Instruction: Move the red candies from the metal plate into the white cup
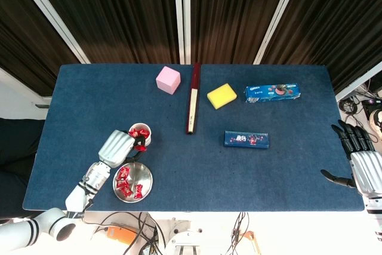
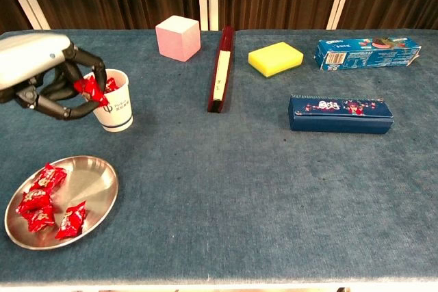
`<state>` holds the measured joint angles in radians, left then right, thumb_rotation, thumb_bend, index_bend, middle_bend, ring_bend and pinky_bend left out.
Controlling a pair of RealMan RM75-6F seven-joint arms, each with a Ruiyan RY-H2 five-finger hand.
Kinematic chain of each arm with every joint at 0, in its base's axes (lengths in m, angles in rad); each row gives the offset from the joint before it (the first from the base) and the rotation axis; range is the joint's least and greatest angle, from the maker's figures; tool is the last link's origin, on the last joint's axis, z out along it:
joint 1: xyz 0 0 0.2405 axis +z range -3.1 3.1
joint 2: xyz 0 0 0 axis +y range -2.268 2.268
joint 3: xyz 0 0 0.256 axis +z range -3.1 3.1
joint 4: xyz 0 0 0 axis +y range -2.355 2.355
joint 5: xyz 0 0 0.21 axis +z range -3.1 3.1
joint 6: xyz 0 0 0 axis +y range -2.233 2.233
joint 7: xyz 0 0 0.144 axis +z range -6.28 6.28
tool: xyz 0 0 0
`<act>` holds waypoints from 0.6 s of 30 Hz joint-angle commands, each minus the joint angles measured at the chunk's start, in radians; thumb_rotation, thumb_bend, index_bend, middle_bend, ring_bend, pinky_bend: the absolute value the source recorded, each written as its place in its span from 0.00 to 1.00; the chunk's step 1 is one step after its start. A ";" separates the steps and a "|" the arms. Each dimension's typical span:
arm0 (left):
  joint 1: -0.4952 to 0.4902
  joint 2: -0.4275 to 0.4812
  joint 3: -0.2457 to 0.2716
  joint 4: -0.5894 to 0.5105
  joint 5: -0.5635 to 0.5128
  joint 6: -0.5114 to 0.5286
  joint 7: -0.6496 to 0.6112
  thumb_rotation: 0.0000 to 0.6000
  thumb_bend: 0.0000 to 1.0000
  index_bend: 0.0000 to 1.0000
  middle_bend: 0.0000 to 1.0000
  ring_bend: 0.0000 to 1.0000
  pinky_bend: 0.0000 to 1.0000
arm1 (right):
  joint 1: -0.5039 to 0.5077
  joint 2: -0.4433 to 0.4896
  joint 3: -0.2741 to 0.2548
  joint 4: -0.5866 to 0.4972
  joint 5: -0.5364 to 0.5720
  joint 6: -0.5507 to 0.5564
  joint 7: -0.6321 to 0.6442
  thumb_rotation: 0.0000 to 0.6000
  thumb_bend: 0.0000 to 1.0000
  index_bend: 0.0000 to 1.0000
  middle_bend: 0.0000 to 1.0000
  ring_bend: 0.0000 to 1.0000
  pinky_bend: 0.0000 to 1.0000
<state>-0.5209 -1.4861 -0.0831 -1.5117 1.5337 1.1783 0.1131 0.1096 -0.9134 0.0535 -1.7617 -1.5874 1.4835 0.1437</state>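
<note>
My left hand (image 1: 118, 147) (image 2: 42, 73) hovers just left of the white cup (image 1: 144, 140) (image 2: 118, 112), pinching a red candy (image 2: 89, 89) at the cup's rim. The cup holds a few red candies (image 1: 141, 132). The metal plate (image 1: 144, 186) (image 2: 89, 185) lies near the table's front edge with several red candies (image 1: 128, 180) (image 2: 42, 197) in it. My right hand (image 1: 362, 160) stays off the right edge of the table with its fingers spread and nothing in it; the chest view does not show it.
A pink cube (image 1: 168, 79), a dark red long box (image 1: 193, 98), a yellow sponge (image 1: 221, 95), a blue cookie box (image 1: 273, 92) and a dark blue box (image 1: 246, 139) lie further back and to the right on the blue table (image 1: 239, 171).
</note>
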 commanded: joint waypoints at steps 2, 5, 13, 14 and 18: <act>-0.045 0.025 -0.066 -0.052 -0.053 -0.032 -0.005 1.00 0.35 0.55 0.90 0.83 0.67 | 0.002 -0.002 0.002 0.007 0.004 -0.004 0.006 1.00 0.21 0.00 0.03 0.00 0.07; -0.074 0.031 -0.099 -0.067 -0.114 -0.083 -0.001 1.00 0.35 0.55 0.90 0.83 0.67 | 0.004 -0.003 0.003 0.012 0.008 -0.007 0.012 1.00 0.21 0.00 0.03 0.00 0.07; -0.107 0.034 -0.125 -0.058 -0.268 -0.170 0.055 1.00 0.33 0.52 0.90 0.83 0.67 | 0.007 -0.005 0.005 0.030 0.019 -0.016 0.030 1.00 0.21 0.00 0.03 0.00 0.07; -0.108 0.036 -0.122 -0.060 -0.279 -0.175 0.061 1.00 0.32 0.50 0.90 0.83 0.67 | 0.007 -0.006 0.005 0.032 0.020 -0.017 0.031 1.00 0.21 0.00 0.03 0.00 0.07; -0.102 0.048 -0.111 -0.074 -0.307 -0.174 0.081 1.00 0.29 0.44 0.90 0.82 0.67 | 0.012 -0.008 0.006 0.032 0.021 -0.024 0.029 1.00 0.21 0.00 0.03 0.00 0.07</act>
<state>-0.6241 -1.4413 -0.1967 -1.5824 1.2299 1.0045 0.1912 0.1217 -0.9212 0.0597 -1.7295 -1.5668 1.4596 0.1726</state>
